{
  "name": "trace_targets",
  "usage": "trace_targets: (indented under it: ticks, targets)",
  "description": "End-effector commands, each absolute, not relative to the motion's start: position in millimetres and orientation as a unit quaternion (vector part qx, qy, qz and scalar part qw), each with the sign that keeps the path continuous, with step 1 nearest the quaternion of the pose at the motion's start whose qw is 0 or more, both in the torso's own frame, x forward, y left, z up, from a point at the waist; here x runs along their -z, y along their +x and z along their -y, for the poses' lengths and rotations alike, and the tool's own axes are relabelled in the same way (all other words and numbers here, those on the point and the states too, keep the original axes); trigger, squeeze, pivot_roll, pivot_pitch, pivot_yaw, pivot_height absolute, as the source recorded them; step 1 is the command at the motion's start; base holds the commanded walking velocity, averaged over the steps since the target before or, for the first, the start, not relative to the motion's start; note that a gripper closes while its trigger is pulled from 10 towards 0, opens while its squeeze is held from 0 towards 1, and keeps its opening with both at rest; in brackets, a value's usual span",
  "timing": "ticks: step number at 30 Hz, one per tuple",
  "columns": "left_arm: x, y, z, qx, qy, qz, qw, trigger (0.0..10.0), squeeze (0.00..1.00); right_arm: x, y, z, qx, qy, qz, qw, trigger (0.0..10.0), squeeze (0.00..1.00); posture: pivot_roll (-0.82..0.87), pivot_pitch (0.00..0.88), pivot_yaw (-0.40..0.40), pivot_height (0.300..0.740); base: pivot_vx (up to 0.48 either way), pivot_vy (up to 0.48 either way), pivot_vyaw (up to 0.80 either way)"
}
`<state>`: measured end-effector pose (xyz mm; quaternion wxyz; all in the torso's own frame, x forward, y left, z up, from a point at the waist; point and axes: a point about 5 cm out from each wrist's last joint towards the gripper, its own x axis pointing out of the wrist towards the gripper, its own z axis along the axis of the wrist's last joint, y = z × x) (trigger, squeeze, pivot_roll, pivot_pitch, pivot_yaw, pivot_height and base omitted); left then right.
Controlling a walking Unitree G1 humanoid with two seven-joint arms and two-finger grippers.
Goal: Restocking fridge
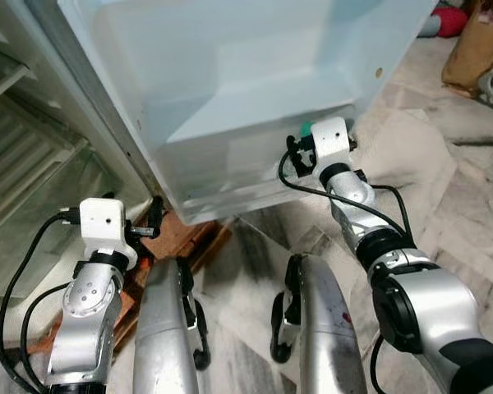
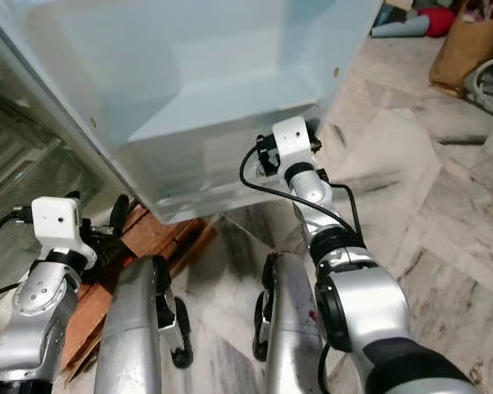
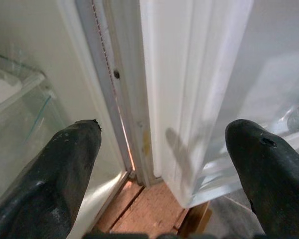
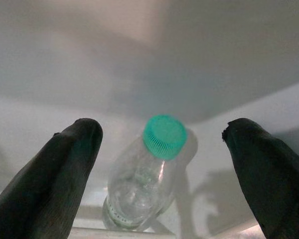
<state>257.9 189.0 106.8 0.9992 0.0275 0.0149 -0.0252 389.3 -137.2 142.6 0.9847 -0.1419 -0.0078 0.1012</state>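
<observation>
A clear plastic bottle (image 4: 139, 191) with a green cap (image 4: 164, 136) leans tilted in the lower shelf (image 1: 230, 176) of the open white fridge door (image 1: 230, 57). My right gripper (image 4: 162, 127) is open just in front of it, one finger on each side and not touching it. In the left eye view the green cap (image 1: 306, 128) peeks out beside the right gripper (image 1: 296, 156). My left gripper (image 3: 164, 127) is open and holds nothing. It is low at the hinge side, where the door meets the fridge body (image 3: 124, 99).
Glass shelves (image 1: 25, 164) of the fridge interior are on the left. A reddish wooden board (image 1: 189, 238) lies under the fridge base. Marble floor (image 1: 444, 205) spreads to the right, with a brown bag (image 1: 476, 49) and a red item (image 1: 452, 20) at the far right.
</observation>
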Motion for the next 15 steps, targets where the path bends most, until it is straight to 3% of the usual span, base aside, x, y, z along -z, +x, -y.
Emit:
trace_targets:
  ticks: [1, 9, 10, 11, 12, 13, 15]
  targets:
    - [-101.8, 257.1, -187.6, 0.033, 0.036, -0.022, 0.999, 10.0, 0.00, -145.9, 390.7, 140.8, -0.103, -0.136, 0.008, 0.985, 10.0, 1.00, 0.07, 0.139, 0.005, 0.578, 0.000, 0.000, 0.00]
    - [-104.1, 272.0, -184.1, 0.048, 0.039, -0.013, 0.998, 10.0, 0.00, -147.5, 386.9, 154.9, -0.121, -0.116, 0.020, 0.986, 10.0, 1.00, 0.02, 0.119, 0.024, 0.578, 0.000, 0.000, 0.00]
    - [-103.7, 272.0, -184.1, 0.048, 0.039, -0.012, 0.998, 10.0, 0.00, -147.2, 385.9, 155.5, -0.122, -0.115, 0.023, 0.985, 10.0, 0.80, 0.02, 0.118, 0.024, 0.578, 0.000, 0.000, 0.00]
    - [-103.4, 272.0, -184.1, 0.047, 0.039, -0.012, 0.998, 10.0, 0.00, -146.9, 385.3, 155.9, -0.123, -0.115, 0.025, 0.985, 10.0, 0.80, 0.02, 0.118, 0.024, 0.578, 0.000, 0.000, 0.00]
    - [-102.2, 271.3, -184.1, 0.046, 0.038, -0.013, 0.998, 10.0, 0.00, -145.2, 382.4, 155.3, -0.133, -0.112, 0.030, 0.984, 10.0, 0.13, 0.01, 0.117, 0.026, 0.578, 0.000, 0.000, 0.00]
    - [-101.1, 270.3, -184.6, 0.044, 0.037, -0.015, 0.998, 10.0, 0.00, -144.6, 380.4, 155.3, -0.134, -0.112, 0.036, 0.984, 10.0, 0.00, 0.01, 0.114, 0.028, 0.578, 0.000, 0.000, 0.00]
    - [-96.5, 266.5, -185.9, 0.042, 0.033, -0.021, 0.998, 10.0, 0.00, -140.3, 373.6, 155.9, -0.132, -0.098, 0.045, 0.985, 10.0, 0.00, 0.00, 0.104, 0.034, 0.578, 0.000, 0.000, 0.00]
